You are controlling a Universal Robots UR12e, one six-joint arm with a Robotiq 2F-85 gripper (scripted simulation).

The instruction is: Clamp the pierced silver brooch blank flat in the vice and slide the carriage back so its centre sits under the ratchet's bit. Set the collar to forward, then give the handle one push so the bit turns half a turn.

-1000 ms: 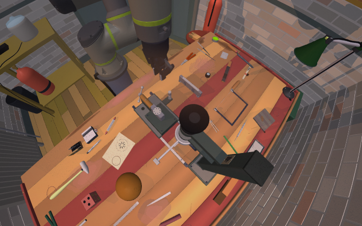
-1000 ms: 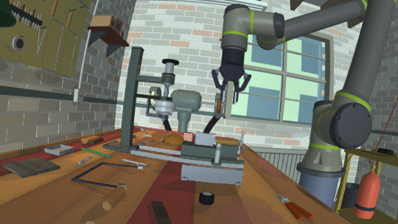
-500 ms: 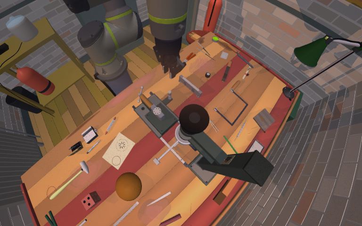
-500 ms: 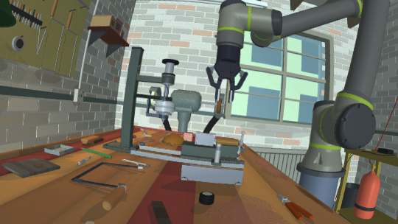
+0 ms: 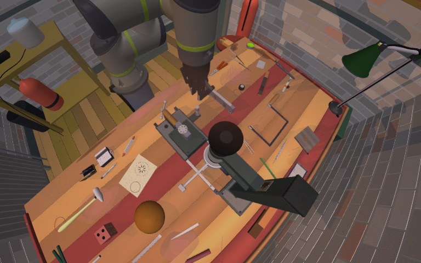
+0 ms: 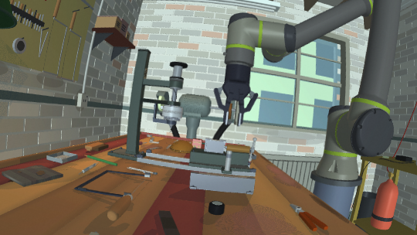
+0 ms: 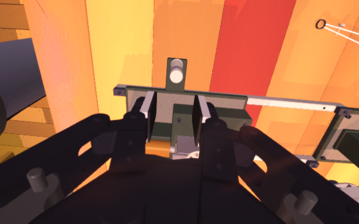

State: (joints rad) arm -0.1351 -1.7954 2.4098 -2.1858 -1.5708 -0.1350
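At the middle of the workbench the green vice (image 5: 181, 130) sits on its sliding carriage, and the pierced silver brooch blank (image 5: 183, 128) lies flat between its jaws. The vice's wooden-handled screw (image 5: 169, 116) points toward the bench's far-left edge. The carriage (image 6: 222, 162) rests on a rail (image 7: 292, 104) that runs to the ratchet stand (image 5: 248, 176). The ratchet's dark round knob (image 5: 225, 138) and silver collar (image 6: 172, 112) are held by the stand's arm above the rail. My gripper (image 6: 234, 116) hovers well above the vice's outer end, partly open and empty (image 7: 174, 117). A short upright post (image 7: 176, 74) stands at the carriage's end below it.
A small open tray (image 6: 61, 156) lies on the bench's left side. A frame saw (image 5: 269, 125), files, pliers (image 5: 219, 67), a black roll (image 6: 216, 208), a hammer (image 5: 81, 209), an orange dome (image 5: 149, 216) and a paper pattern (image 5: 138, 174) are scattered around. A green lamp (image 5: 364, 60) overhangs one corner.
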